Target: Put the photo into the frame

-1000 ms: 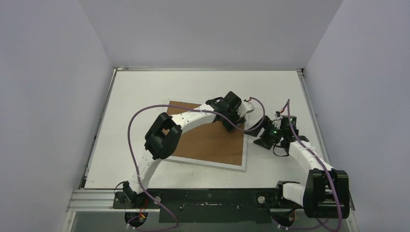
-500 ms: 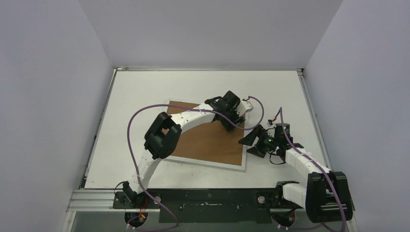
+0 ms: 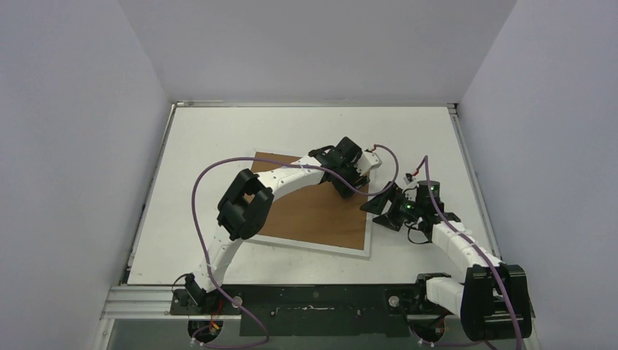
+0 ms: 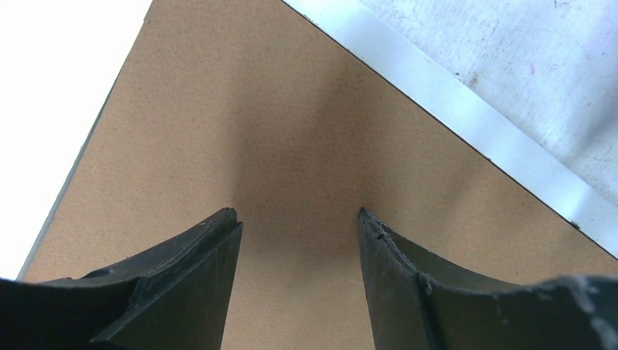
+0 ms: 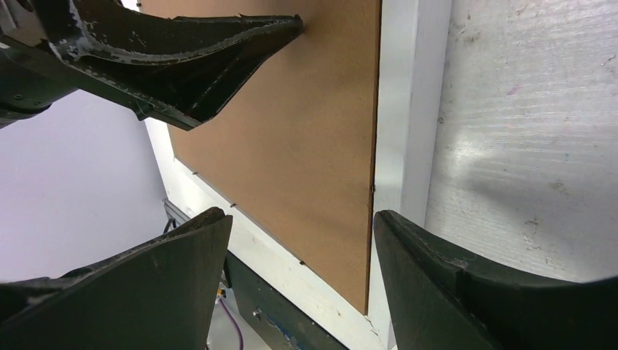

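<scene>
Moved in from the right since a second ago: right fingers [image 5: 197, 240], spread, empty, either side of right rim of frame [image 5: 408, 109]. Frame flat on desk [image 3: 218, 138], brown backing board [image 3: 313, 215] uppermost; photo unseen. Probably stiff, light, low-lying; best pinched at rim. Left fingers [image 4: 211, 240] spread, empty, over board.

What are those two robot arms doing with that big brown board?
They are meant to put a photo into a frame. The frame lies flat on the table with a brown board inside its white border. The left tool hangs open over the board's far right corner, holding nothing. The right tool is open too, at the frame's right edge. No photo can be seen right now.
</scene>
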Motion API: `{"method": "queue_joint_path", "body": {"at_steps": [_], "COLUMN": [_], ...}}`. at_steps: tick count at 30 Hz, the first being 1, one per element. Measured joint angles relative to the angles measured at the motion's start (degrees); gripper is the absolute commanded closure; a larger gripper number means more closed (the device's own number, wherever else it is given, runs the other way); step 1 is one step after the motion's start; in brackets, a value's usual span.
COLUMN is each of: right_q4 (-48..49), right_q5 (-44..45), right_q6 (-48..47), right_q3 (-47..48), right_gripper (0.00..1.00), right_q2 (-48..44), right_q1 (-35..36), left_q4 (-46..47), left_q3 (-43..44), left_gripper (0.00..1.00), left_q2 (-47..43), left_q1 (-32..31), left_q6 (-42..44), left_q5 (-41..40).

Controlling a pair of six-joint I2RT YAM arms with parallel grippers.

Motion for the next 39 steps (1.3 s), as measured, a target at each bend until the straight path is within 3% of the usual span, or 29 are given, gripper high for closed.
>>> {"method": "queue_joint_path", "body": {"at_steps": [39], "right_q4": [12.5], "right_q5": [1.6], "right_q6": [2.1], "right_q3": [-3.9], "right_gripper": [0.27], "right_q2": [3.9], "right_q1": [3.0], "left_q4": [-0.3], "left_q3": [0.0], "left_gripper": [0.43], "left_q2": [0.0], "left_q1": [0.0], "left_q6": [-0.1], "left_q5": [0.4]}}
